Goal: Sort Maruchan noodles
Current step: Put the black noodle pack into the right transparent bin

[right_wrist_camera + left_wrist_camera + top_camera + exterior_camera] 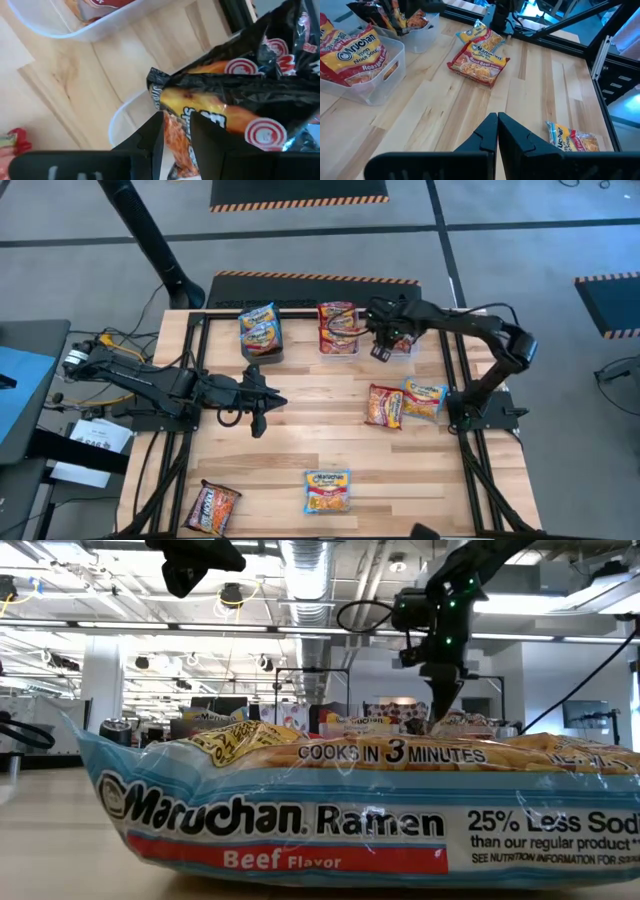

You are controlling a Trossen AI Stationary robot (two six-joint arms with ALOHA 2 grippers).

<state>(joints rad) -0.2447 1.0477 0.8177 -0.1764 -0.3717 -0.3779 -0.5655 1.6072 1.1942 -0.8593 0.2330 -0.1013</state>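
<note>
My right gripper [381, 348] hangs over the far right clear bin [125, 112] and is part open above a black/red Maruchan packet [235, 95]. More black/red packets lie in that bin. A red/orange stack [337, 327] and a blue/yellow stack [260, 328] fill two other far bins. Loose on the table lie a red/orange packet [384, 405], a blue/yellow packet [424, 398], another blue/yellow packet [326, 490] and a black/red packet [212, 507]. My left gripper [262, 404] is shut and hovers over bare wood left of centre. My right gripper holds its two fingers apart above the black/red packet. It comes from above, pointing down, as the low view shows [445, 700]. The packet is in the bin.
Dark frame rails [470, 430] run along the table's left, right and far sides. The near blue/yellow packet [350, 810] fills the front of the low view. Bare wood [320, 420] lies in the table's middle between the two arms.
</note>
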